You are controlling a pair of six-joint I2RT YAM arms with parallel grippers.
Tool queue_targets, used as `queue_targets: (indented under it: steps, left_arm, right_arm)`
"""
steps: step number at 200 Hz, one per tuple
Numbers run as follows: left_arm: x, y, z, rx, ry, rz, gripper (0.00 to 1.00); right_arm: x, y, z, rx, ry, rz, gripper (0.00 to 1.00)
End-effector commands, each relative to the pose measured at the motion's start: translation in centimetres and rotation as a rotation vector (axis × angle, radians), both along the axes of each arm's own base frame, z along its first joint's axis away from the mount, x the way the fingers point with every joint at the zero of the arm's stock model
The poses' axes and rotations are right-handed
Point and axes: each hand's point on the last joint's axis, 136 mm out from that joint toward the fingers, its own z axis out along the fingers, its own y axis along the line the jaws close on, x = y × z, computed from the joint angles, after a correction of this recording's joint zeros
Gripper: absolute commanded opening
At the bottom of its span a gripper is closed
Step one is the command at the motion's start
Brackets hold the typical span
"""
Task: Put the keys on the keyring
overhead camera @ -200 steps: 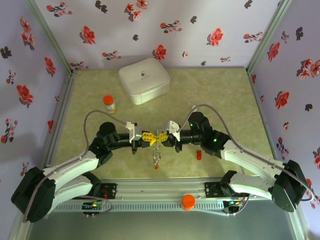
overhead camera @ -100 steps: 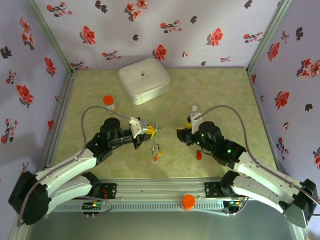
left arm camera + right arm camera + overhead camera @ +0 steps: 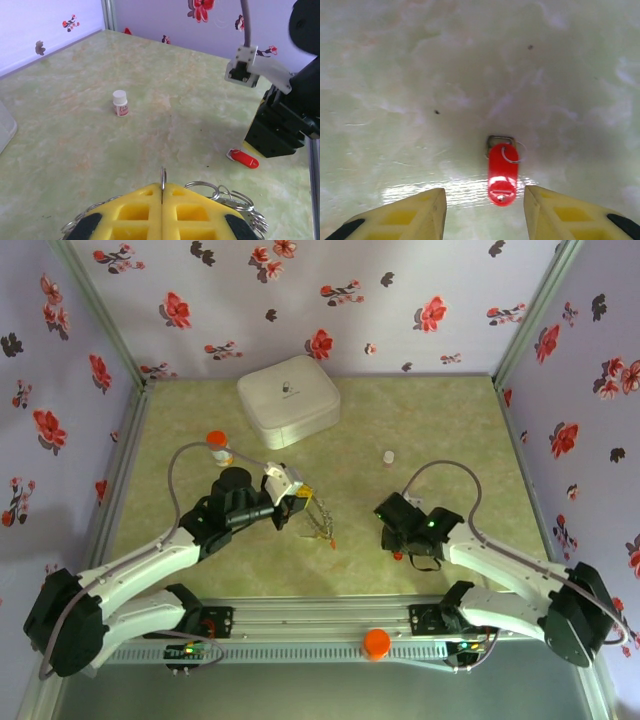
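Note:
My left gripper [image 3: 298, 502] is shut on the thin metal keyring [image 3: 162, 176], pinching its edge between the yellow fingertips. Chain-like loops [image 3: 320, 520] hang from it toward the table, with more rings [image 3: 227, 196] bunched at the right of the fingers. A red-headed key [image 3: 502, 172] lies flat on the table, with a small wire loop at its head. My right gripper [image 3: 485, 202] hovers open right over it, one yellow finger [image 3: 415, 212] on each side and neither touching. From above, this key [image 3: 398, 555] lies just in front of the right gripper [image 3: 396, 539].
A white rounded case [image 3: 288, 400] sits at the back. An orange-capped pill bottle [image 3: 217, 446] stands behind the left arm, and a small white bottle [image 3: 388, 457] stands mid-table. An orange knob [image 3: 376, 642] sits on the front rail. Side rails border the mat.
The two grippers met mid-table, then parted. The right gripper opened and swung down and right over the red key. The left gripper moved slightly toward the back, still holding the ring.

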Motion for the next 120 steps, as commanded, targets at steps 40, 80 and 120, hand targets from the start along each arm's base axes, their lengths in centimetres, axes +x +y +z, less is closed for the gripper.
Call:
queue_targets:
  steps: [40, 80, 120]
  left_arm:
    - [-0.2, -0.6, 1.8, -0.039, -0.023, -0.02, 0.0]
    - [-0.4, -0.8, 1.7, -0.043, -0.026, -0.035, 0.0]
    - [-0.4, -1.1, 1.8, -0.05, -0.02, -0.041, 0.0]
  right_arm:
    - [1.8, -0.8, -1.2, 0.101, 0.023, -0.203, 0.42]
    - [0.9, -2.4, -2.4, 0.191, 0.077, -0.436, 0.45]
    - [1.3, -1.9, -2.9, 0.336, 0.081, -0.522, 0.44]
